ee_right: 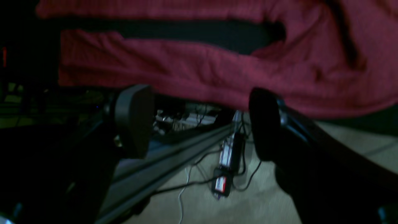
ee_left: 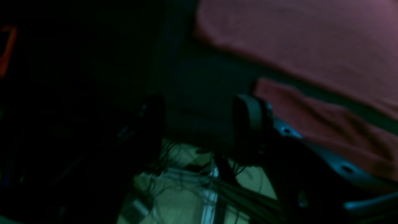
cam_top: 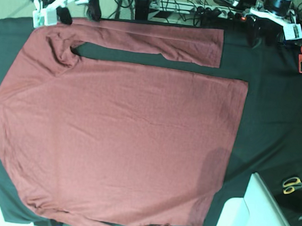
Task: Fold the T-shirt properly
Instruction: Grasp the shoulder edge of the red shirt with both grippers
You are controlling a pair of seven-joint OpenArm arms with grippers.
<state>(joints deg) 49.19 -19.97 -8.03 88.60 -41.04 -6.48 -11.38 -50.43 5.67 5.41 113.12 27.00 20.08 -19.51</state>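
Your T-shirt (cam_top: 116,136) lies flat across the black worktop (cam_top: 278,120), one sleeve stretched along the frame's top. Your right end effector (ee_right: 199,123), upper left, is open and empty; left end effector (ee_left: 199,124), upper right, open, holding nothing.

T-shirt (cam_top: 116,136) flat on table cloth (cam_top: 278,120), scissors (cam_top: 295,184) right

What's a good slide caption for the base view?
Maroon T-shirt spread flat on black table cloth, one sleeve folded alongside.

Robotics lab; black-clothed bench (cam_top: 269,103), tangled cables (cam_top: 215,4).
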